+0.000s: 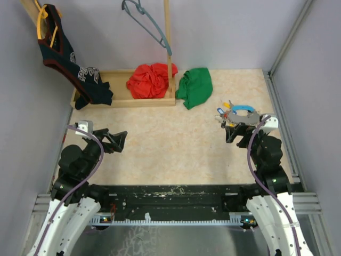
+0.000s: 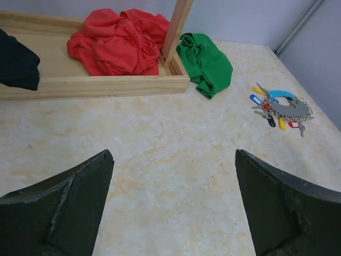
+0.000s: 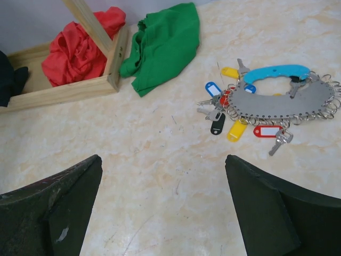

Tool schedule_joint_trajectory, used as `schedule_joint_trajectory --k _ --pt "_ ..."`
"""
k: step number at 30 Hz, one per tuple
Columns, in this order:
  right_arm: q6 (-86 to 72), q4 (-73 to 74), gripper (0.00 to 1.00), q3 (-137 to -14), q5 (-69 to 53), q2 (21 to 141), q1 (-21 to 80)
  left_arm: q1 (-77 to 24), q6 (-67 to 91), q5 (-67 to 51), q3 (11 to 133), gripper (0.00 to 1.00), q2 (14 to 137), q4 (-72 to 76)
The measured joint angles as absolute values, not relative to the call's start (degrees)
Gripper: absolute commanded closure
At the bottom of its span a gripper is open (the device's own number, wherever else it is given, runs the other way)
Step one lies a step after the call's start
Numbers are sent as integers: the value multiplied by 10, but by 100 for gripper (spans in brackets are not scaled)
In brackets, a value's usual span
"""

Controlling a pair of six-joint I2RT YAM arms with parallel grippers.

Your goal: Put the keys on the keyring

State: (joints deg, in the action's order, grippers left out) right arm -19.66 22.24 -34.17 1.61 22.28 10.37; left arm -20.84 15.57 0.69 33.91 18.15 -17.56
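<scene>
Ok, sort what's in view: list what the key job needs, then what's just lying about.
For the job:
- keys
- keyring

Lying about:
- red cloth
- green cloth
- wooden tray
- dark garment
- hanger

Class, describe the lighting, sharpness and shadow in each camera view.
Top external: even, soft light; the small tagged metal keys look tiny and indistinct. Left wrist: the black fingers are dark, nearly featureless. Right wrist: sharpest, showing the keys and the blue-and-grey metal keyring clearly, without glare.
</scene>
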Motion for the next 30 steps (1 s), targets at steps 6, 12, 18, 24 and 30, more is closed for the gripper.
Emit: schedule_joint_trajectory --k 6,12,18,24,30 --pt "-196 222 1 -342 13 223 104 -208 156 7 338 0 173 -176" --pt "-196 224 1 -342 14 228 104 -205 153 1 335 0 167 -176" --pt "-196 223 1 -342 14 245 104 -201 149 -21 328 0 167 -175" --pt "-198 219 1 -364 22 355 104 -196 145 -60 322 0 178 -166" --pt "-201 188 1 -398 77 506 104 -195 152 -66 306 0 189 -155"
